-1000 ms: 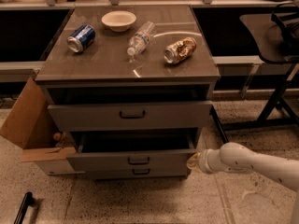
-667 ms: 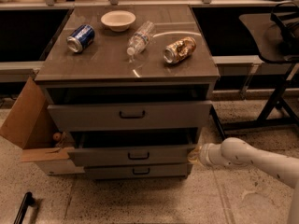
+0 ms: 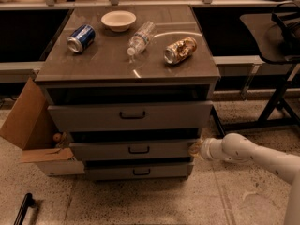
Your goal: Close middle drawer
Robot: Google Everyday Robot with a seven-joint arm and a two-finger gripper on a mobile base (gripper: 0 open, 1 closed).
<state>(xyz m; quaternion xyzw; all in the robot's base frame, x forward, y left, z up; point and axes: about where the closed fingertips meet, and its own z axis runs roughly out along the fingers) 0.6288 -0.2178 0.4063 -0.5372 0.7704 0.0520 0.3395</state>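
The middle drawer [image 3: 133,149] is a wide grey drawer with a low flat front and a small dark bar handle, second of three in the cabinet. It stands out only slightly from the cabinet, with a dark gap above its front. My gripper [image 3: 195,148] comes in from the right on a white arm and touches the drawer front's right end. The top drawer [image 3: 131,115] has a taller front and a bigger handle. The bottom drawer [image 3: 136,171] sits just below.
On the cabinet top [image 3: 108,62] lie a blue can [image 3: 80,38], a white bowl [image 3: 118,20], a clear plastic bottle [image 3: 140,37] and a brown can [image 3: 180,50]. An open cardboard box [image 3: 35,130] stands at the left. A dark table frame [image 3: 276,97] is at the right.
The middle drawer has slid back into the cabinet and now stands out much less. My gripper has moved with its right end toward the cabinet.
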